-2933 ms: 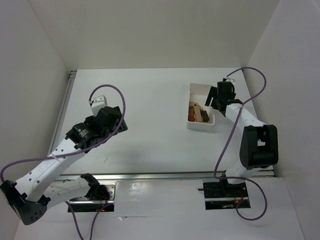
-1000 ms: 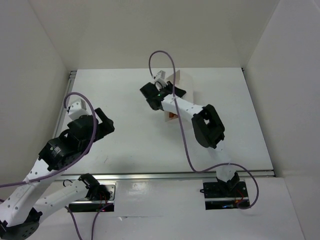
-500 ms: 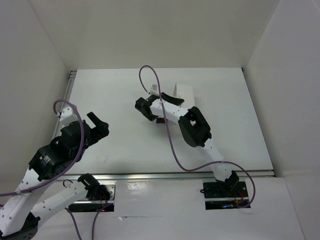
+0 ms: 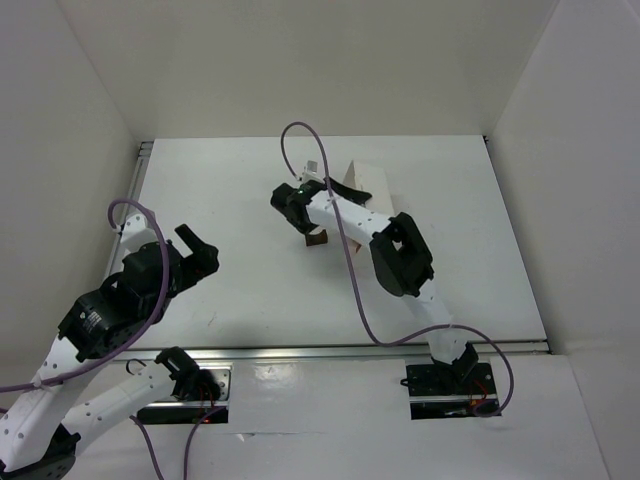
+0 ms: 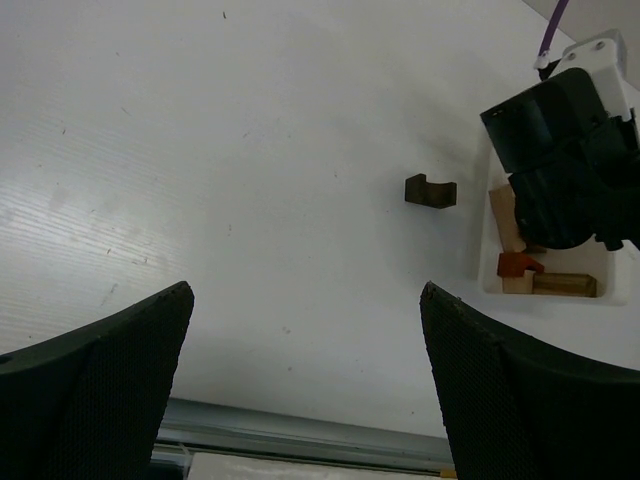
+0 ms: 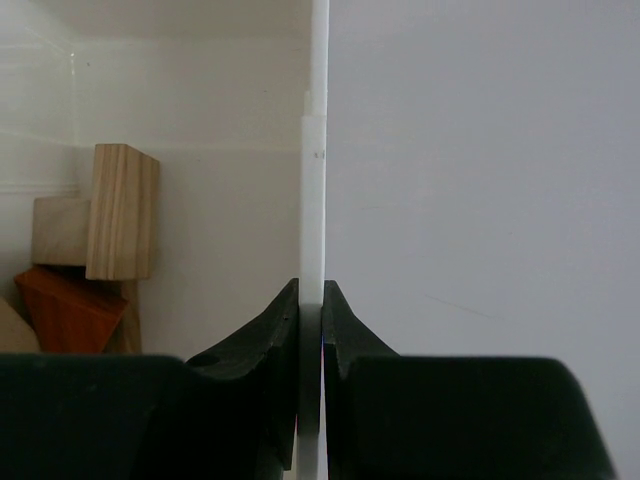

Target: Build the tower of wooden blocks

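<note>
Right end effector [image 6: 311, 300] pinches a wall of the white tray [image 5: 486, 240]; tan and orange blocks [image 5: 512, 264] sit inside. 1 dark brown block [image 5: 430, 190] lies near the centre of the surface [image 4: 240, 190]. Left end effector [image 5: 307, 300] gapes wide by the left edge.

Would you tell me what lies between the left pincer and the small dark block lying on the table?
Only bare table: the left wrist view shows nothing between the left pincer and the dark block.
</note>
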`<state>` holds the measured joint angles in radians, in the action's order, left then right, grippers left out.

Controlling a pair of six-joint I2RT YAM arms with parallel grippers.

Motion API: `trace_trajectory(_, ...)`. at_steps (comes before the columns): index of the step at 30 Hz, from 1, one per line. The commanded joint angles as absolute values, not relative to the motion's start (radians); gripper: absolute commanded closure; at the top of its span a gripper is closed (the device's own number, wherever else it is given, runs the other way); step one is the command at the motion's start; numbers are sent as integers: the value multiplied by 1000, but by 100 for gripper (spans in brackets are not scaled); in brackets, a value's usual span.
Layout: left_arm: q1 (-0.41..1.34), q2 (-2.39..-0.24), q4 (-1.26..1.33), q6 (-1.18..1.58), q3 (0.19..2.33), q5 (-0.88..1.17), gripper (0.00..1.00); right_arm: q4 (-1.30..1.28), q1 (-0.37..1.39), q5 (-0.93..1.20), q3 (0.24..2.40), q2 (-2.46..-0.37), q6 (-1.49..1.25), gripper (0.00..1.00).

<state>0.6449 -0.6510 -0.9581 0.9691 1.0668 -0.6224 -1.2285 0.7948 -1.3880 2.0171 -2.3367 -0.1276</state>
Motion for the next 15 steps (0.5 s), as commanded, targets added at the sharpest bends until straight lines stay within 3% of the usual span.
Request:
trace_trajectory(1, 647, -637, -945, 953, 1060, -615, 0, -1156, 792, -1494, 2014, -2166, 70, 100)
trace_trajectory(6, 647, -627, -945, 953, 1060, -615, 0, -938, 802, -1494, 1993, -2027, 361, 100)
trace_trajectory(10, 647, -627, -925, 931, 1049, -615, 0, -291, 811, -1433, 1679, -1898, 887, 100)
trace_trajectory(15, 647, -627, -928, 928, 1058, -615, 0, -34, 789, -1324, 1526, -1928, 1058, 100)
